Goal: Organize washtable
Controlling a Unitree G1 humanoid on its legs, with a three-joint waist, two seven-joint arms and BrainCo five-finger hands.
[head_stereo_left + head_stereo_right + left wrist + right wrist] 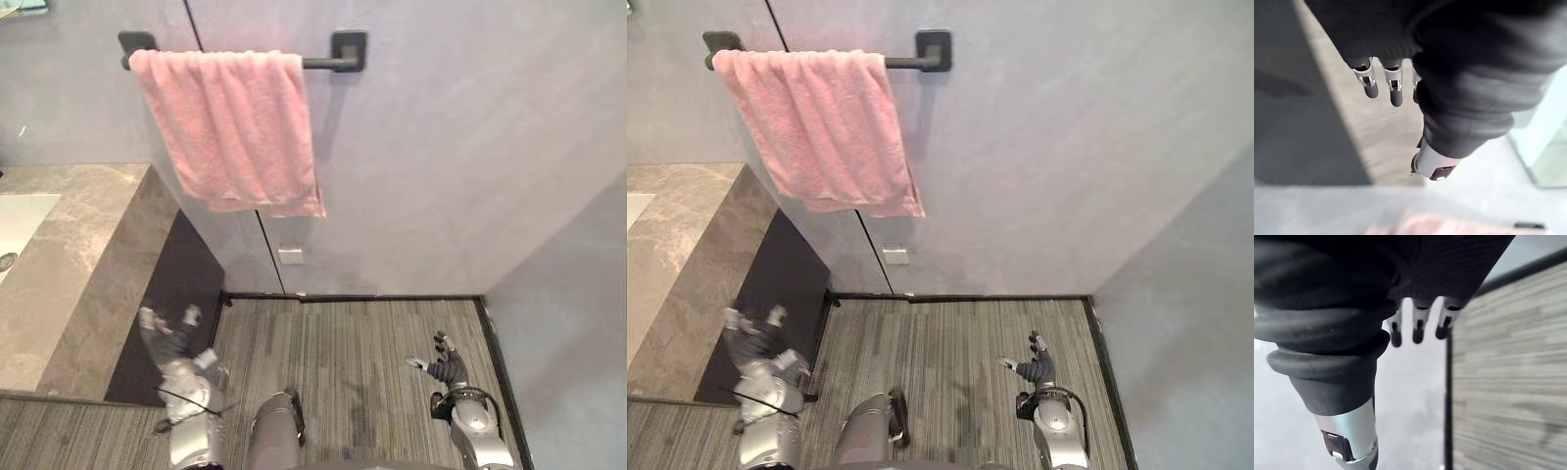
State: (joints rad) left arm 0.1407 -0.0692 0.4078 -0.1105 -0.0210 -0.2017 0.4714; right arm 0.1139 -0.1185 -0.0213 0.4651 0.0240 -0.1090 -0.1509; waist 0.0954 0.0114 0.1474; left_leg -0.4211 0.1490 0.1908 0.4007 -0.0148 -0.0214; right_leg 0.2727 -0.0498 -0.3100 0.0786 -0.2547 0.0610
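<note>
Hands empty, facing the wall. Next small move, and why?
Probably move forward to the towel, bringing both hands up to it. The counter and its sink sit at the far left, while the towel hangs over its bar in front. The left hand and right hand are low, open and hold nothing.

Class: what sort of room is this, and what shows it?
Probably a bathroom: a pink towel hangs over a dark wall rail, beside a stone counter with a white basin.
</note>
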